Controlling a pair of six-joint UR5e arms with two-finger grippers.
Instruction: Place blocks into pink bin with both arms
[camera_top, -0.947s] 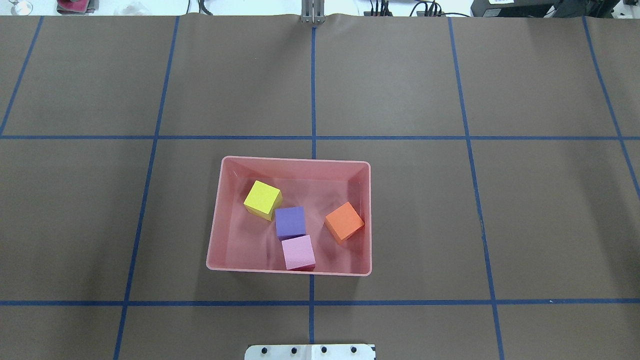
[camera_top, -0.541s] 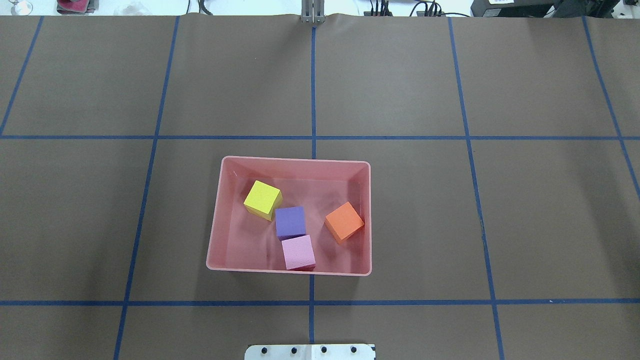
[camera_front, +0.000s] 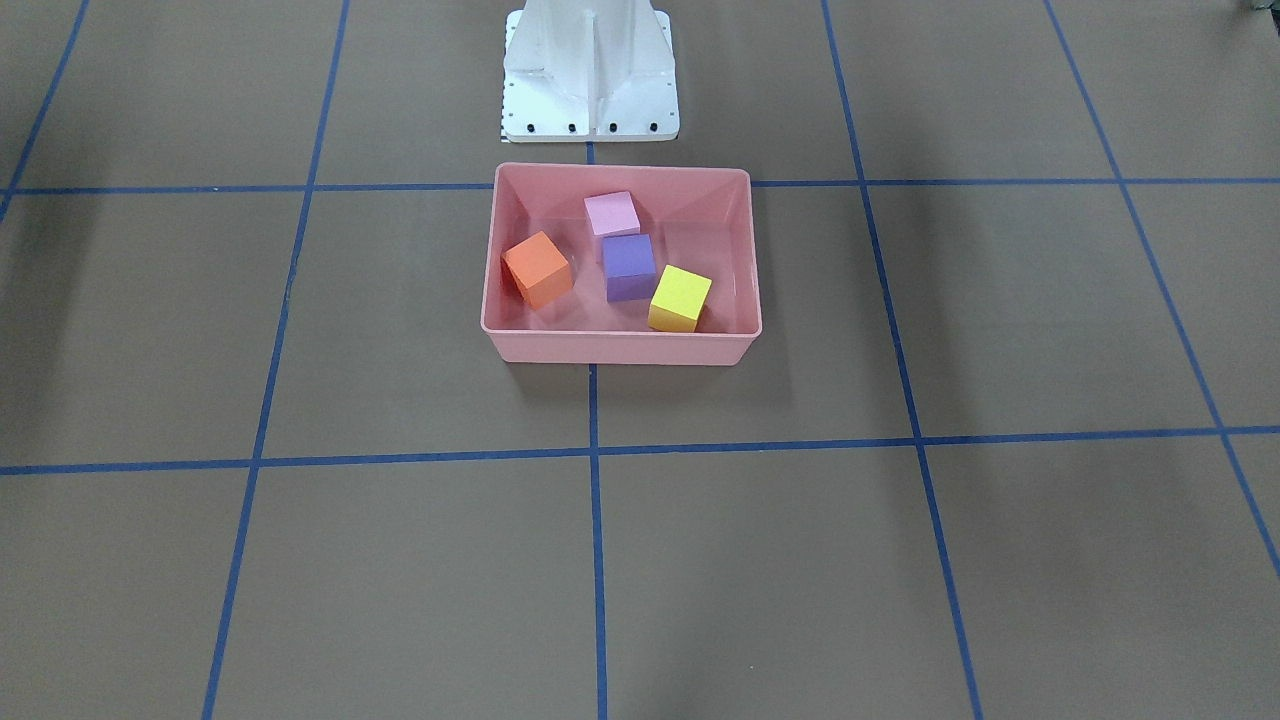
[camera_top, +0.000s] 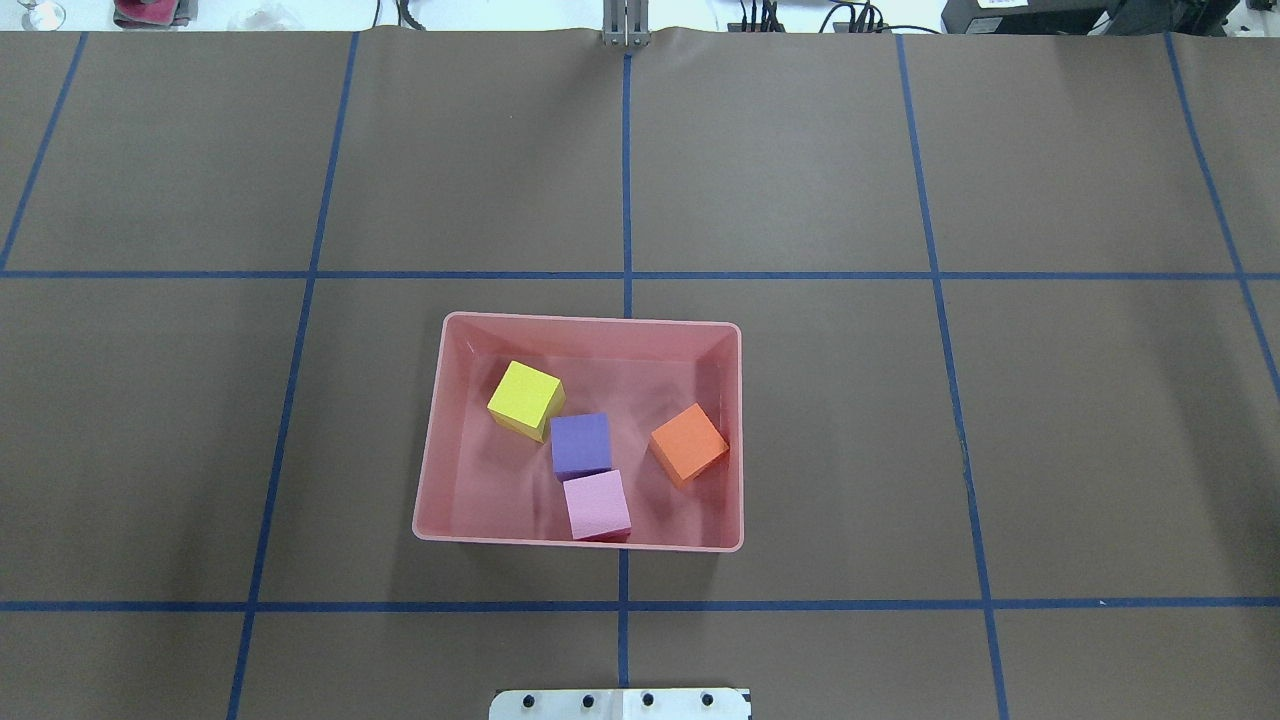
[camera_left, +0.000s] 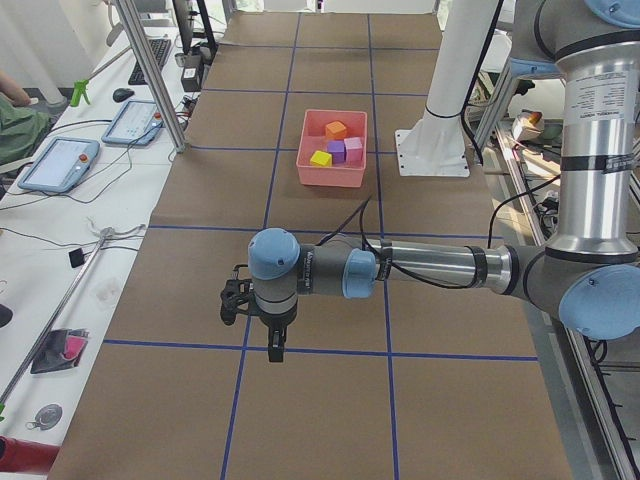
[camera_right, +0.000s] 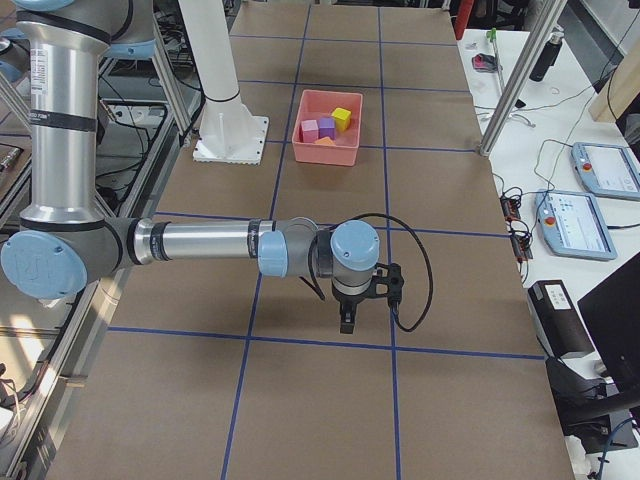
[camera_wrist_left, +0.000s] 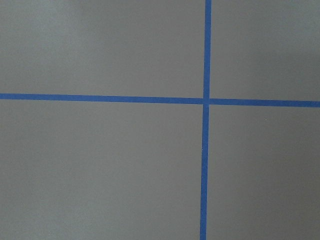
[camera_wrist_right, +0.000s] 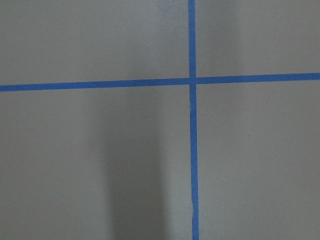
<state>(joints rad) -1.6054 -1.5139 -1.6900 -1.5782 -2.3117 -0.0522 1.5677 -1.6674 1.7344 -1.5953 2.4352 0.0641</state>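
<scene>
The pink bin (camera_top: 432, 470) sits near the table's middle, close to the robot base; it also shows in the front-facing view (camera_front: 620, 347). Inside lie the yellow block (camera_top: 525, 398), purple block (camera_top: 580, 444), light pink block (camera_top: 597, 503) and orange block (camera_top: 688, 442). My left gripper (camera_left: 274, 352) shows only in the exterior left view, far from the bin over bare table. My right gripper (camera_right: 347, 322) shows only in the exterior right view, also far from the bin. I cannot tell whether either is open or shut. Neither visibly holds anything.
The table is covered in brown paper with blue tape grid lines (camera_top: 626, 180). The white base pedestal (camera_front: 590, 75) stands just behind the bin. Both wrist views show only paper and tape crossings. Tablets and cables lie on side benches (camera_left: 60, 165).
</scene>
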